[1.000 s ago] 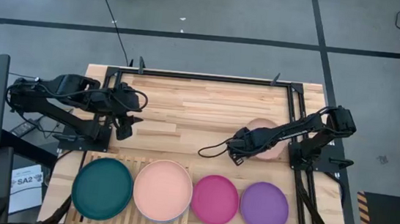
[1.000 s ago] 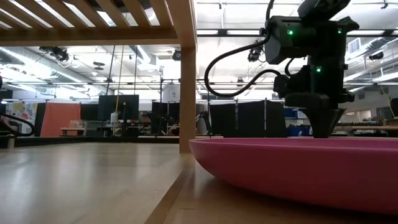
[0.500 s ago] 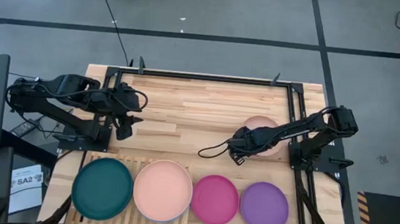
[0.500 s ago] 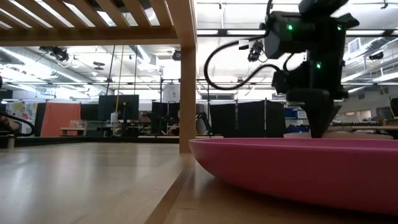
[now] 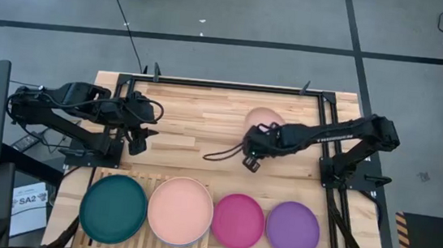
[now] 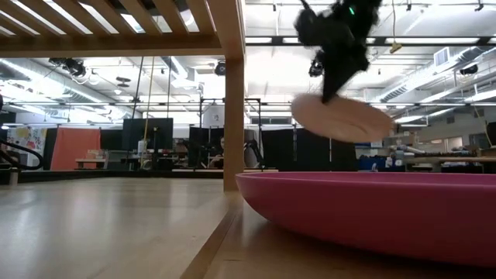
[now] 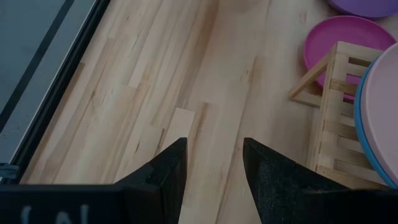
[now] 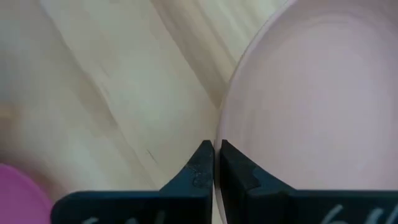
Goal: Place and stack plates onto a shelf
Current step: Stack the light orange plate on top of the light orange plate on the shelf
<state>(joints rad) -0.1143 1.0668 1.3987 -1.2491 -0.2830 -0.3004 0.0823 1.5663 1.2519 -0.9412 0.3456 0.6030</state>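
Right tool (image 8: 216, 163) grips a salmon plate (image 6: 343, 118) above the table (image 5: 206, 118).

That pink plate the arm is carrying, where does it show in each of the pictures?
High view: the carried salmon plate sits upper middle, behind the right gripper.
Low view: tilted in the air, upper right.
Left wrist view: its edge just shows at the top, right of centre.
Right wrist view: fills the right side.
Shared landmark: the magenta plate.

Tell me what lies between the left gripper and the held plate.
Only bare tabletop, by the high view: the left gripper waits open, and the right gripper holds the salmon plate aloft.
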